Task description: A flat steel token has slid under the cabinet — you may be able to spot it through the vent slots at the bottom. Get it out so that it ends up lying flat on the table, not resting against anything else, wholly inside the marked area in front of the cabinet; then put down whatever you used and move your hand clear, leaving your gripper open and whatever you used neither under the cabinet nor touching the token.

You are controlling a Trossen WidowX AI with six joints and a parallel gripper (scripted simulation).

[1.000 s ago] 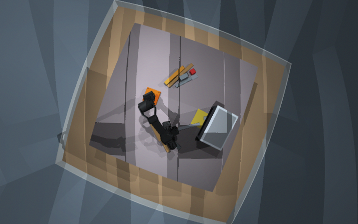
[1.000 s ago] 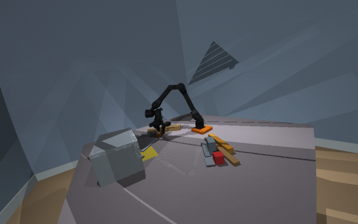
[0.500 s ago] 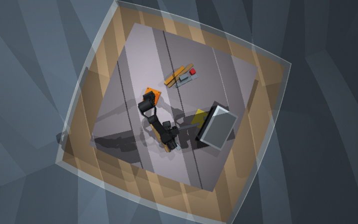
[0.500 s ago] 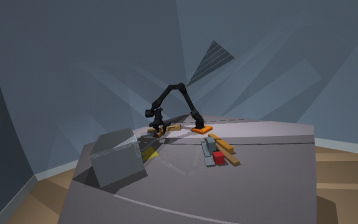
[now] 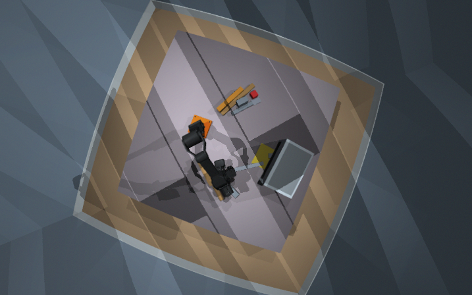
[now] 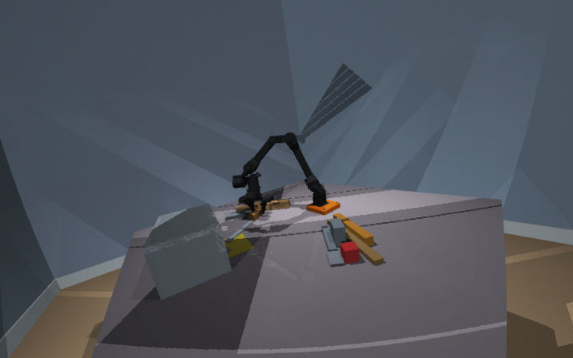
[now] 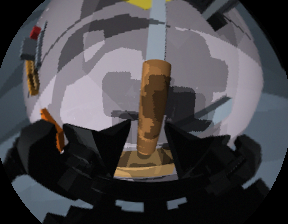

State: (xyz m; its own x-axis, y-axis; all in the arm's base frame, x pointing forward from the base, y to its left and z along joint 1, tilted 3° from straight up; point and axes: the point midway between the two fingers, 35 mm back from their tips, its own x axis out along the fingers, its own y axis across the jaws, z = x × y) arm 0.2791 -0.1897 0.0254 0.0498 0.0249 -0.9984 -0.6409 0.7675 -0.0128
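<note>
A long tool has a brown handle point(image 7: 156, 90) point(image 6: 254, 215) and a flat grey blade point(image 5: 247, 166) point(image 6: 240, 230) point(image 7: 157, 37). It lies on the table, its far end at the yellow marked area point(image 5: 262, 151) point(image 6: 242, 242). My gripper point(image 7: 148, 123) is open low around the handle, with a gap on each side. The cabinet point(image 5: 291, 164) point(image 6: 185, 262) stands behind the marked area and hides part of it. A small grey piece point(image 5: 270, 156) shows on the area by the cabinet front; it may be the token, but I cannot tell whether it lies wholly inside.
A wooden bar point(image 6: 279, 204) and a grey flat piece point(image 5: 235, 193) lie beside and below the arm. Across the table are a red cube point(image 5: 253, 94) point(image 6: 349, 252), a grey block point(image 5: 241, 101) point(image 6: 336, 231), grey flat pieces and orange-brown bars point(image 5: 230, 99) point(image 6: 360, 233).
</note>
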